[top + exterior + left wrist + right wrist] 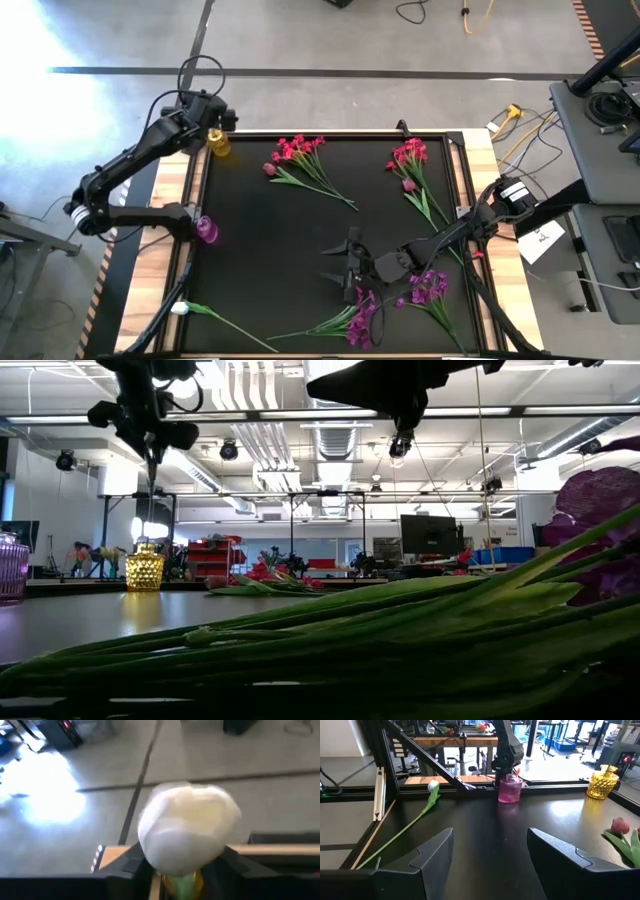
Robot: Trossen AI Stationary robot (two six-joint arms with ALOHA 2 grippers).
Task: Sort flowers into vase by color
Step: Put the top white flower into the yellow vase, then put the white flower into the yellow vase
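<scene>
A white tulip (187, 827) stands upright in front of my left wrist camera, its green stem running down into the yellow vase (218, 145) at the table's far left. My left gripper (182, 870) hovers over that vase, fingers apart on either side of the stem below the head. My right gripper (350, 268) is open above the middle of the black table, holding nothing. Another white tulip (180, 308) lies flat at the near left. Two red bunches (300, 152) (410, 157) lie at the far side, and two purple bunches (358, 320) (430, 290) at the near side. My left gripper has one finger (125, 866) on each side of the white tulip, just under its head. I cannot tell whether they touch it. The gripper comes from above, slanting down toward the vase. The stem (185, 884) goes down into the yellow vase.
A pink-purple vase (207, 231) stands at the table's left edge, beside the left arm's base. Pink buds (269, 169) (408, 185) lie by the red bunches. A raised black rim (480, 150) frames the black table top. The middle left of the table top is bare.
</scene>
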